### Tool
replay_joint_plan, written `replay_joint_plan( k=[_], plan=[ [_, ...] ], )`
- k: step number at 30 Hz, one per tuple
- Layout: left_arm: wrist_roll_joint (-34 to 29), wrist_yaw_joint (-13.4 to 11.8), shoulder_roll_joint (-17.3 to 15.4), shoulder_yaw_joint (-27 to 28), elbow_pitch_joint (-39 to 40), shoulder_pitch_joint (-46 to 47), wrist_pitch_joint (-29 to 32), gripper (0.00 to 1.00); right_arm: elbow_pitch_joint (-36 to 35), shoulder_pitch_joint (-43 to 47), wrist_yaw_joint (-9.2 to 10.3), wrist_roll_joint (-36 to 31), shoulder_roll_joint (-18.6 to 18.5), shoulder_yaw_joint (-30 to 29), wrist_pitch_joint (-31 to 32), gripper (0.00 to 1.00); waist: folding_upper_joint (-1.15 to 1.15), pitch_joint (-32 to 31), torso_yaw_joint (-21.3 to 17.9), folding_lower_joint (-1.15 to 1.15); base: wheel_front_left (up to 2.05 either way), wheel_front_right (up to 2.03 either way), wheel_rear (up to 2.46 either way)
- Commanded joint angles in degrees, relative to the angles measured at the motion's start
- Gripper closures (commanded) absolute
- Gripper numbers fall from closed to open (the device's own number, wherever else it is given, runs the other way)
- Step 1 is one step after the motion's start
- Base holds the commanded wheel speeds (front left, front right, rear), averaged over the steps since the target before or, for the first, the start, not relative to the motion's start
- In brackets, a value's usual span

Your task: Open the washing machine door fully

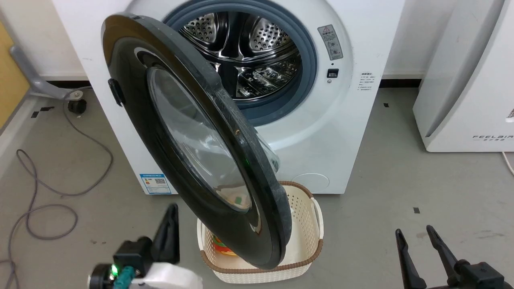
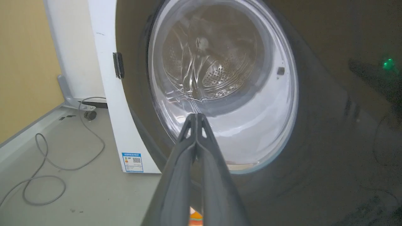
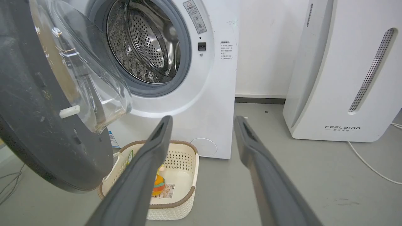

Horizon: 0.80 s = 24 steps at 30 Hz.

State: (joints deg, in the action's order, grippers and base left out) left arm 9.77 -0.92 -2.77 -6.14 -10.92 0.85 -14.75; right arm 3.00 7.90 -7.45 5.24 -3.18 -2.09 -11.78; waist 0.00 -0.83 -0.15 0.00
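Your left tool [image 2: 196, 116] pressed closed, empty, tips near the washing machine door [image 2: 314, 125], half swung out just ahead. Right tool [image 3: 203, 121] spread, empty. Door likely heavy, stiff, slick: push its rim [image 1: 130, 136], not glass [image 1: 192, 136].

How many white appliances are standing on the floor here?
2. The washing machine stands in the middle, its door swung partly open over a basket. The FEELBIRD appliance stands to the right of it. More could be outside the views.
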Motion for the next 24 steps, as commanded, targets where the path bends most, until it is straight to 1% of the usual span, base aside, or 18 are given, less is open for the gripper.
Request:
replay_joint_plan(
  k=[1, 4, 6, 7, 14, 20, 24],
  plan=[
    [-0.3, -0.5, -0.1, 0.28, 2.54, 0.93, -0.25, 1.0, 0.18, -0.35, -0.03, 0.52, 0.3, 0.01, -0.48, 0.0, 0.0, 0.09, 0.12, 0.0, 0.0, 0.0, 0.0],
    [-1.16, -0.9, -0.1, 0.52, 8.13, 2.31, -0.25, 1.0, 0.4, -0.34, -0.03, 0.7, 0.3, -0.09, -0.61, 0.0, 0.0, 0.2, 0.44, 0.0, 0.0, 0.0, 0.0],
    [-2.01, -0.75, -0.1, 0.66, 12.16, 3.63, -0.25, 1.0, 0.59, -0.38, -0.03, 0.84, 0.3, -0.17, -0.68, 0.0, 0.0, 0.25, 0.62, 0.0, 0.0, 0.0, 0.0],
    [-2.01, -0.75, -0.1, 0.66, 12.16, 3.63, -0.25, 1.0, 0.59, -0.38, -0.03, 0.84, 0.3, -0.17, -0.68, 0.0, 0.0, 0.25, 0.62, 0.0, 0.0, 0.0, 0.0],
    [-4.75, -0.22, -0.1, -0.9, 25.49, 10.09, -0.25, 1.0, 1.19, -0.72, -0.03, 1.05, 0.3, -0.21, -0.86, 0.0, 0.0, 0.22, 0.96, 0.0, 0.0, 0.0, 0.0],
    [-6.01, -0.53, -0.1, -5.49, 32.45, 15.55, -0.25, 1.0, 1.7, -1.15, -0.03, 1.26, 0.3, -0.08, -0.87, 0.0, 0.0, 0.23, 0.59, 0.0, 0.0, 0.0, 0.0],
    [-6.54, -0.47, -0.1, -10.95, 34.41, 17.57, -0.25, 1.0, 2.01, -1.09, -0.03, 1.34, 0.3, -0.25, -0.85, 0.0, 0.0, 0.24, 0.26, 0.0, 0.0, 0.0, 0.0]
  ],
)
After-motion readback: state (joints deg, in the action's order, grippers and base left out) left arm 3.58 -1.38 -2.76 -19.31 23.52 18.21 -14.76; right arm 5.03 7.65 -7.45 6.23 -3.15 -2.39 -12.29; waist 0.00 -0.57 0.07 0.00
